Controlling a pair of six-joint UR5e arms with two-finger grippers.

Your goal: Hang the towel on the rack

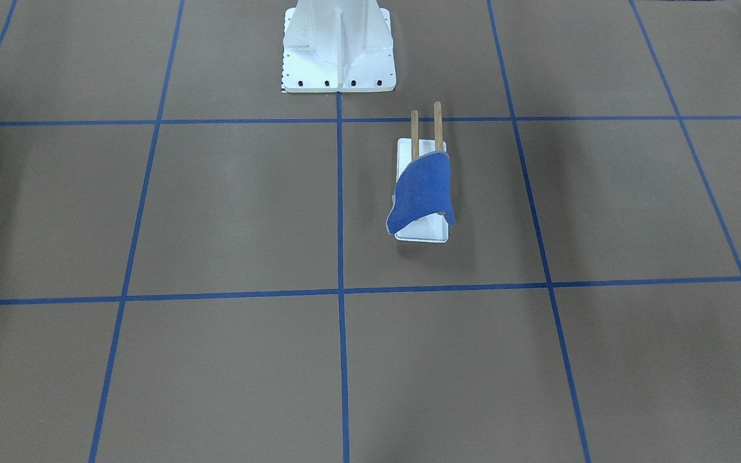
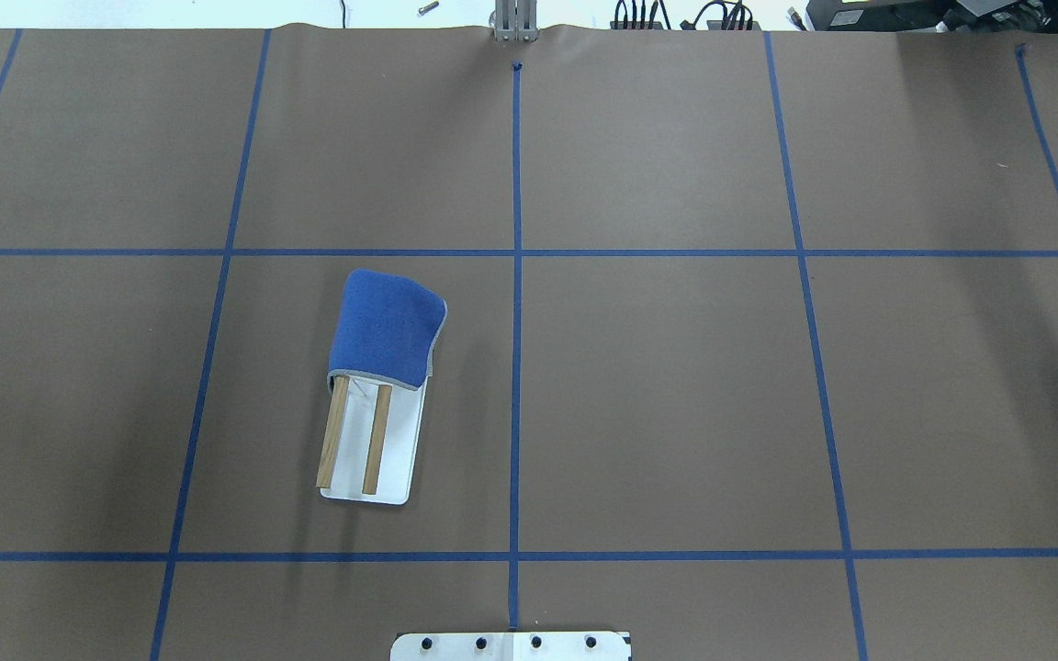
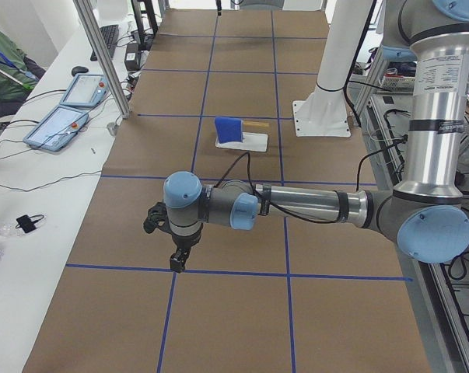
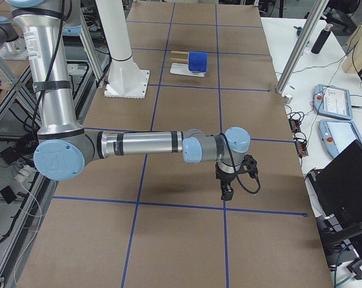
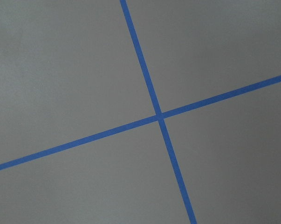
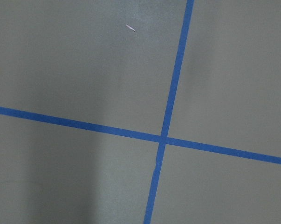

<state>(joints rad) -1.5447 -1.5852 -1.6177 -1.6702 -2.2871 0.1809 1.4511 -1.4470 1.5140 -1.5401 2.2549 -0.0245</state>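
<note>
The blue towel (image 2: pixel 387 326) hangs draped over the far end of the rack (image 2: pixel 353 447). The rack's two brown dowels stick out bare toward the robot over the white base plate (image 2: pixel 400 450). The towel (image 1: pixel 422 191) and rack (image 1: pixel 425 128) also show in the front view, the towel (image 3: pixel 228 128) in the left view and the towel (image 4: pixel 197 61) in the right view. My left gripper (image 3: pixel 176 260) shows only in the left side view, far from the rack. My right gripper (image 4: pixel 227 192) shows in the right side view and at the top edge of the left side view, far away. I cannot tell whether either is open or shut.
A large white bolted pedestal (image 1: pixel 338 48) stands behind the rack at the robot's base. Blue tape lines (image 2: pixel 516 303) mark a grid on the brown table. Tablets (image 3: pixel 57 124) and cables lie on the side benches, and a green jacket or bag lies at the far left.
</note>
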